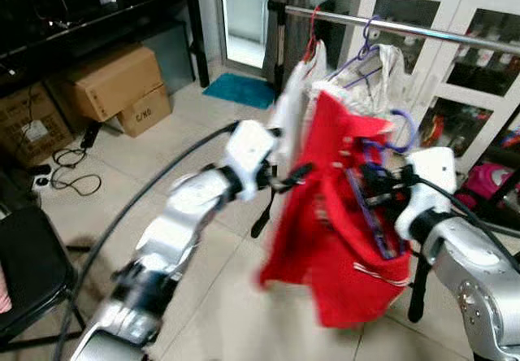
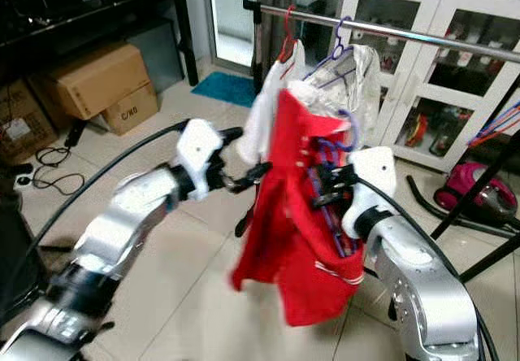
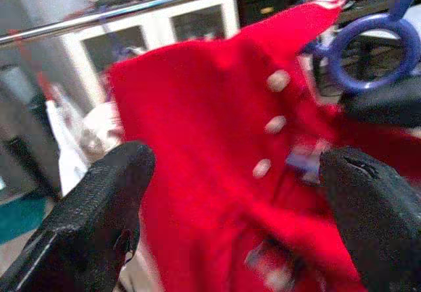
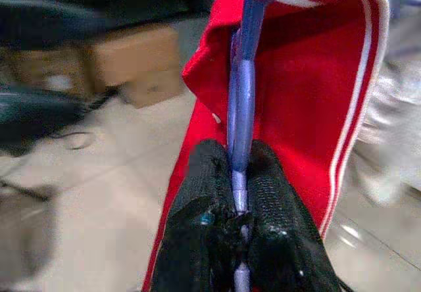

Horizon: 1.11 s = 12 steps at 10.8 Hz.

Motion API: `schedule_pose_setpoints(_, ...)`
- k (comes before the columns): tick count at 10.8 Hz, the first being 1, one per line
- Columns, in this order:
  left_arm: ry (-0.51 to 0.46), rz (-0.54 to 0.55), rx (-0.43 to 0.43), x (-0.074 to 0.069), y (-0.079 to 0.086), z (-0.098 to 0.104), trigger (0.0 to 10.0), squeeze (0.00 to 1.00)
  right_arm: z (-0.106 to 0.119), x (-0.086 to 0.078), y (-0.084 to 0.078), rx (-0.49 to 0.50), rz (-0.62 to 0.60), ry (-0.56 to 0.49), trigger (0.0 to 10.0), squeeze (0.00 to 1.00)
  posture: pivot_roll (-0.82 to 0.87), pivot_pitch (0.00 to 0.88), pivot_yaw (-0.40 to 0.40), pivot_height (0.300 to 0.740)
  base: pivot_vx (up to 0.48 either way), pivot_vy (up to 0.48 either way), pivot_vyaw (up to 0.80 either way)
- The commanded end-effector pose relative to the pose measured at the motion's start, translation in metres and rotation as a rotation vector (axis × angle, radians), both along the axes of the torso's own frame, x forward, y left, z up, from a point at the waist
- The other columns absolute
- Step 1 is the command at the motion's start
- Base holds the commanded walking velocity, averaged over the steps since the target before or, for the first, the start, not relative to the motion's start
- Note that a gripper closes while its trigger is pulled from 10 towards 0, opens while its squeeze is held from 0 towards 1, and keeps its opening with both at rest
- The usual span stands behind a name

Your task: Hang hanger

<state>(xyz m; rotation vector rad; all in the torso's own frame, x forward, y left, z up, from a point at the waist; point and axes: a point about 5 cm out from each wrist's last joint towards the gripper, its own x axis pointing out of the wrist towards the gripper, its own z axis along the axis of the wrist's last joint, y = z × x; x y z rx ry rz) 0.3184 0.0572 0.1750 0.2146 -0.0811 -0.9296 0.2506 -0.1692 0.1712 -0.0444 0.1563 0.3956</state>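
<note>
Hanger (image 4: 240, 101), purple, draped with a red garment (image 1: 329, 215), is held up below the rail (image 1: 406, 28). Left tool (image 3: 230, 200) is spread wide beside the cloth, released; right tool (image 4: 240, 219) is clenched on the hanger's bar. The hook should be lifted over the rail. Its tip is blurred.

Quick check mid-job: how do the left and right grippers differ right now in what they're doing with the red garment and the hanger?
The right gripper has its fingers shut on the purple hanger that carries the red garment; the left gripper has its fingers spread wide, clamping nothing. The right gripper sits at the garment's right side, bearing its weight; the left gripper faces the garment's front from the left. Both are raised below the clothes rail.
</note>
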Motion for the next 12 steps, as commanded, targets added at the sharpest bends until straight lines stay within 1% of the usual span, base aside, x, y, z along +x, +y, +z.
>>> schedule_pose_setpoints(1, -0.041, -0.028, 0.022, 0.004, -0.010, 0.003, 10.0, 0.00, 0.018, -0.002, 0.014, 0.029, 0.099, -0.076, 10.0, 0.00, 0.00, 0.000, 0.007, 0.740, 0.000, 0.000, 0.00)
schedule_pose_setpoints(2, -0.056, -0.024, 0.025, 0.007, -0.016, 0.003, 10.0, 0.00, 0.020, -0.004, 0.022, 0.055, 0.151, -0.081, 10.0, 0.00, 0.00, 0.000, 0.005, 0.740, 0.000, 0.000, 0.00)
schedule_pose_setpoints(3, -0.082, 0.016, 0.030, 0.014, -0.020, 0.005, 10.0, 0.00, 0.022, -0.007, 0.028, 0.077, 0.203, -0.083, 10.0, 0.00, 0.00, 0.000, -0.001, 0.740, 0.000, 0.000, 0.00)
schedule_pose_setpoints(4, -0.086, 0.023, 0.028, 0.015, -0.020, 0.006, 10.0, 0.00, 0.022, -0.007, 0.028, 0.081, 0.211, -0.084, 10.0, 0.00, 0.00, 0.000, -0.001, 0.740, 0.000, 0.000, 0.00)
schedule_pose_setpoints(5, -0.106, 0.071, 0.023, 0.021, -0.020, 0.009, 2.5, 0.00, 0.022, -0.008, 0.029, 0.089, 0.221, -0.085, 10.0, 0.00, 0.00, 0.000, -0.003, 0.740, 0.000, 0.000, 0.00)
schedule_pose_setpoints(6, -0.126, 0.108, 0.016, 0.024, -0.019, 0.010, 0.0, 0.00, 0.023, -0.007, 0.028, 0.096, 0.221, -0.089, 10.0, 0.00, 0.00, 0.000, -0.004, 0.740, 0.000, 0.000, 0.00)
schedule_pose_setpoints(7, -0.136, 0.121, 0.011, 0.024, -0.018, 0.009, 0.0, 0.00, 0.025, -0.006, 0.028, 0.103, 0.218, -0.094, 10.0, 0.00, 0.00, 0.000, -0.004, 0.740, 0.000, 0.000, 0.00)
schedule_pose_setpoints(9, -0.130, 0.110, -0.012, 0.020, -0.021, 0.006, 0.0, 0.00, 0.025, -0.004, 0.027, 0.108, 0.208, -0.095, 10.0, 0.00, 0.00, 0.000, -0.007, 0.740, 0.000, 0.000, 0.00)
schedule_pose_setpoints(12, -0.104, 0.169, -0.023, 0.020, -0.020, 0.000, 0.0, 0.00, 0.026, -0.003, 0.026, 0.114, 0.205, -0.101, 10.0, 0.00, 0.00, 0.000, -0.009, 0.740, 0.000, 0.000, 0.00)
